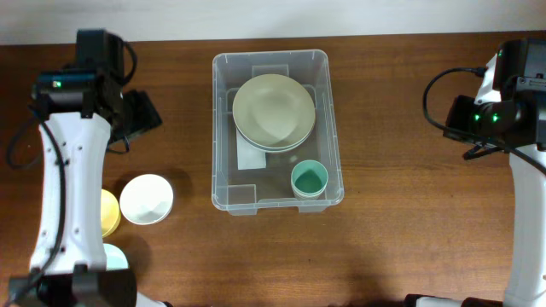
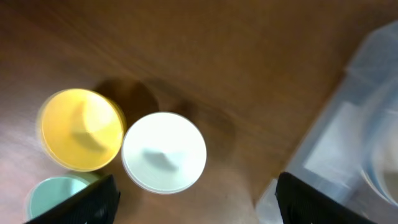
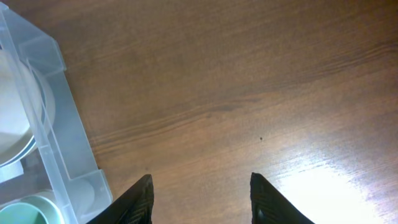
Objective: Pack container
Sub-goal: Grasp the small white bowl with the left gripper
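Three bowls sit outside the container (image 1: pixel 220 128), which stands at the centre of the overhead view on the brown worktop (image 1: pixel 401 247). They are a white bowl (image 1: pixel 147 199), a yellow bowl (image 1: pixel 108 213) just beside it and half hidden under the left arm, and a pale teal bowl (image 1: pixel 113 254) at the lower left. Inside the tub lie a stack of pale plates (image 1: pixel 273 109) in the upper half and a green cup (image 1: pixel 309 180) in the lower right corner (a white label (image 1: pixel 249 158) shows through the clear base).

The left pincer (image 2: pixel 196 186) is at the upper left of the overhead view, its fingers spread wide with nothing between them. Its own camera looks down on all three bowls, with the white one nearest mid-frame. The right pincer (image 3: pixel 202 196) is only part open and empty, over bare wood near the tub's right-hand wall.

Packing looks partly done, and the step in hand seems to be the left arm lining up on its next bowl, most likely the white one. That move calls for coming down astride the bowl's rim, closing without nudging the yellow neighbour, lifting clear of the tub's wall, and setting it in the free lower left of the tub. The left wrist view is blurred, so I cannot judge the clearance.
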